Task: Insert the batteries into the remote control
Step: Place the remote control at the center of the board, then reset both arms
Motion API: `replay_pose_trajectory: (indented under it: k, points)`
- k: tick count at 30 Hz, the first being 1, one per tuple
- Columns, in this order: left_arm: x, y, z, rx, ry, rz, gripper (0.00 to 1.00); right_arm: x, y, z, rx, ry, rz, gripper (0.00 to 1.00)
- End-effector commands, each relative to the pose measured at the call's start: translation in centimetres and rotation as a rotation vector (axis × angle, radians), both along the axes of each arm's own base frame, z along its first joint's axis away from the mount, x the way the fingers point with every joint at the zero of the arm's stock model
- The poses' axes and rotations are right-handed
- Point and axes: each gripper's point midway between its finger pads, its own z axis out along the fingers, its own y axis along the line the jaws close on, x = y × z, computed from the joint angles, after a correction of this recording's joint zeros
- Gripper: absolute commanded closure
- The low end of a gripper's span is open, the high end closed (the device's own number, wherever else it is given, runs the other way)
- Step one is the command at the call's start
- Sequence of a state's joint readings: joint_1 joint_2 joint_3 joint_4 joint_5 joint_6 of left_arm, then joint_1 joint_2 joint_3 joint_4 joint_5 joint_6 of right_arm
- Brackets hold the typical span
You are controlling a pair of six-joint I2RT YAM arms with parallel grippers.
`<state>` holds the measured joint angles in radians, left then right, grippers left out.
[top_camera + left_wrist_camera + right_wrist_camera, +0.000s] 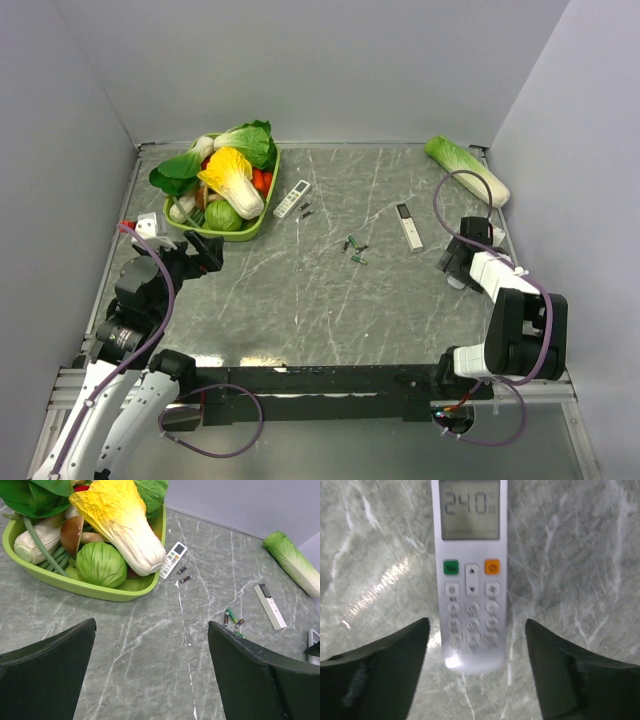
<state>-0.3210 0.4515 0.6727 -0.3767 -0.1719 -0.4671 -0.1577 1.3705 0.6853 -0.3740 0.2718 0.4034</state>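
Remote control point(472, 575) lay face-up on the marble table point(580, 555), screen showing digits, btw the right gripper point(476, 630) fingers. Jaws were apart, w/ a gap either side, not touching it. That spot was at the table's right side. Batteries point(353, 246) lay loose mid-table, well apart from it. Slim remote point(409, 226) lay btw them & the right arm. Two dark small cylinders point(305, 210) sat just beside a grey-button remote point(292, 198) by the green veg tray point(245, 230). Left gripper point(151, 625) hung wide open above the table, holding nothing.
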Motion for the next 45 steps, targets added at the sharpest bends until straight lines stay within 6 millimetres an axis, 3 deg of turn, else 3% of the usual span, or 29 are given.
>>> replay_pose_trajectory:
  k: [1, 2, 4, 7, 8, 10, 11, 14, 18, 20, 23, 27, 32, 39, 40, 45]
  points:
    - [0.2, 0.6, 0.1, 0.009, -0.010, 0.029, 0.03, 0.1, -0.1, 1.6, -0.002, -0.080, -0.008, 0.06]
    - [0.2, 0.6, 0.0, 0.007, -0.008, 0.033, 0.03, 0.2, 0.0, 2.4, -0.002, -0.100, -0.013, 0.01]
    - [0.1, 0.8, 0.3, 0.005, -0.016, 0.042, 0.03, 0.3, 0.2, 3.5, 0.003, -0.132, -0.007, 0.00]
    - [-0.1, 1.3, 0.9, 0.001, -0.040, 0.062, 0.03, 0.6, 0.2, 7.1, -0.007, -0.249, -0.010, 0.00]
    - [-0.3, 1.4, 1.1, -0.001, -0.052, 0.068, 0.03, 0.9, 0.2, 9.8, -0.020, -0.336, -0.009, 0.00]
    - [-0.5, 1.9, 1.7, -0.007, -0.074, 0.086, 0.03, 0.6, 0.2, 12.6, -0.034, -0.416, -0.009, 0.00]
    - [-0.8, 2.0, 2.3, -0.018, -0.095, 0.091, 0.03, 0.3, 0.2, 15.8, -0.055, -0.516, -0.009, 0.00]
    - [-1.6, 2.9, 4.4, -0.052, -0.168, 0.131, 0.03, -1.1, 0.6, 21.3, -0.069, -0.693, -0.011, 0.00]
    - [-2.9, 4.6, 7.4, -0.068, -0.274, 0.195, 0.03, -2.8, 2.2, 26.4, -0.034, -0.925, 0.026, 0.00]
    - [-3.8, 6.0, 8.9, -0.073, -0.330, 0.253, 0.03, -4.5, 2.6, 29.9, -0.065, -1.049, 0.051, 0.00]
    - [-4.9, 7.5, 10.2, -0.090, -0.393, 0.319, 0.03, -7.0, 3.0, 33.3, -0.153, -1.138, 0.118, 0.00]
    - [-5.4, 8.2, 9.6, -0.118, -0.427, 0.352, 0.03, -9.6, 3.4, 34.8, -0.244, -1.204, 0.183, 0.00]
    - [-5.7, 8.2, 9.3, -0.128, -0.443, 0.348, 0.03, -10.7, 2.9, 32.9, -0.350, -1.223, 0.213, 0.00]
    - [-4.4, 7.5, 7.8, -0.091, -0.394, 0.328, 0.03, -12.1, 2.3, 31.5, -0.451, -1.306, 0.211, 0.00]
    - [-4.2, 7.4, 7.7, -0.083, -0.386, 0.322, 0.03, -11.6, 2.3, 30.5, -0.452, -1.293, 0.215, 0.00]
    - [-3.7, 7.6, 7.6, -0.055, -0.381, 0.334, 0.03, -11.1, 2.7, 29.4, -0.449, -1.343, 0.228, 0.01]
